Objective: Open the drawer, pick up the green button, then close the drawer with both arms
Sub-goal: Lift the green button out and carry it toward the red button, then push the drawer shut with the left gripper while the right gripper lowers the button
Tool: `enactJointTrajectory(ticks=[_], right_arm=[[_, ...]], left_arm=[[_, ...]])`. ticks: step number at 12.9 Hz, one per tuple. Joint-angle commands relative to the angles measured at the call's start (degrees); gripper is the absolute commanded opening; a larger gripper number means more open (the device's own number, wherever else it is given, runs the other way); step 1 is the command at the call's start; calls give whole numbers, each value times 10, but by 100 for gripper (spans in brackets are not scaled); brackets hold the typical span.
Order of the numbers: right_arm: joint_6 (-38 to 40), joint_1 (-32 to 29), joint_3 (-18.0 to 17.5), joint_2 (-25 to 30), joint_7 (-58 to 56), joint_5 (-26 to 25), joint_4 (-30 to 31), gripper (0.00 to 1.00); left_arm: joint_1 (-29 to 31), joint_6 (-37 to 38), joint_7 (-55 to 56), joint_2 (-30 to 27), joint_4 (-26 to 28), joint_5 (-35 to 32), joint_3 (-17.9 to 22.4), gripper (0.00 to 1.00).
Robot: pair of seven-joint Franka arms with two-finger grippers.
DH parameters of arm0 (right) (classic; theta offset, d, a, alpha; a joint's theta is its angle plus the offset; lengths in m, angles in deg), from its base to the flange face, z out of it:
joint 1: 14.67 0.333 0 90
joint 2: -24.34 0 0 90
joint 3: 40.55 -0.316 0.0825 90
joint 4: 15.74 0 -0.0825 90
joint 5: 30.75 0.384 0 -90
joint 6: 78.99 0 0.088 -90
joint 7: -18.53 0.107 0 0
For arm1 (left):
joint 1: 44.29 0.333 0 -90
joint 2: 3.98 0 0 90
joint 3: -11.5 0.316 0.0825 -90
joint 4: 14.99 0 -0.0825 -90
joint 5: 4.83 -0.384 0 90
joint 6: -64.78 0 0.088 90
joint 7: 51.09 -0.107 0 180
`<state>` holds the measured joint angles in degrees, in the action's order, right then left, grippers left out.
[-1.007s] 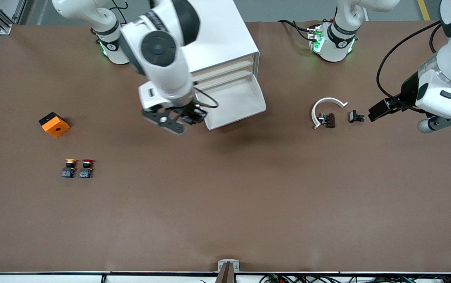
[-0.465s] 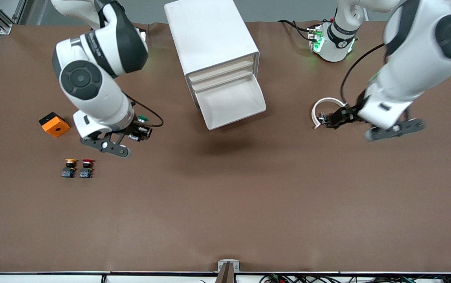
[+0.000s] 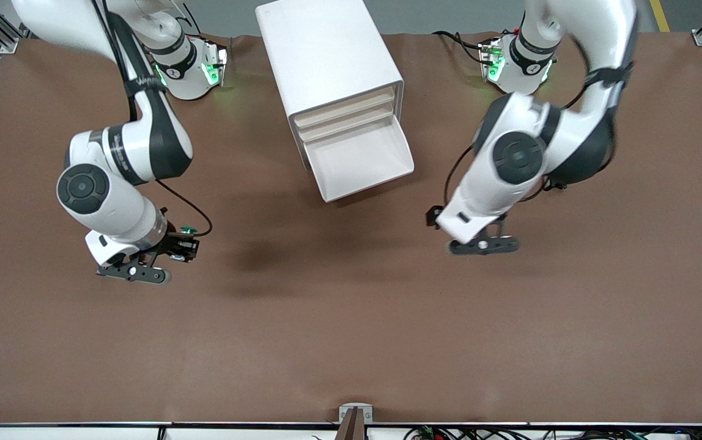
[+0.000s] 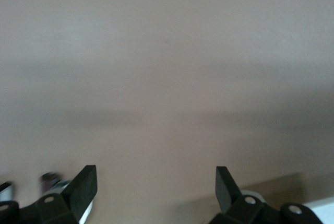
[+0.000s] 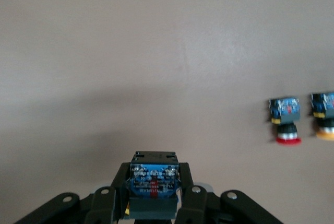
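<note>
Nearest the front camera we see the right arm's black two-finger gripper (image 3: 181,245) over the brown table (image 3: 351,342), its jaws clamped on the small green-capped push button (image 3: 187,230); its bluish base (image 5: 154,178) shows low in the wrist view. The red-capped button (image 5: 285,121) and the yellow-capped button (image 5: 325,116), cut off, lie hidden under that arm. The left gripper (image 4: 156,187) hovers wide open, empty. Farther, the shallow white drawer (image 3: 360,160) of the white boxy cabinet (image 3: 326,55) stands open and empty.

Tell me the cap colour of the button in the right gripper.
Green; the small push button shows its cap best in the front view.
</note>
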<state>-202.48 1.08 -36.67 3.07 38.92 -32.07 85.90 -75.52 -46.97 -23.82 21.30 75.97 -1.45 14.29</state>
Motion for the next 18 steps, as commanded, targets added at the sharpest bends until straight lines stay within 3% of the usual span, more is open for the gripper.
enactJointTrajectory(ticks=[1,5,13,18], right_arm=[[-86,-29,-12,-1,-45,-5,69,0],[-142,-57,-12,-27,-121,-5,95,0],[-207,-121,-13,-78,-206,-4,99,0],[-228,-123,-14,-96,-211,-3,102,0]], left_arm=[[-25,-35,2,58,-11,10,-15,100],[-45,-76,5,119,-16,112,-18,100],[-105,-86,80,150,-13,151,-20,100],[-105,-71,100,154,-8,175,-59,100]])
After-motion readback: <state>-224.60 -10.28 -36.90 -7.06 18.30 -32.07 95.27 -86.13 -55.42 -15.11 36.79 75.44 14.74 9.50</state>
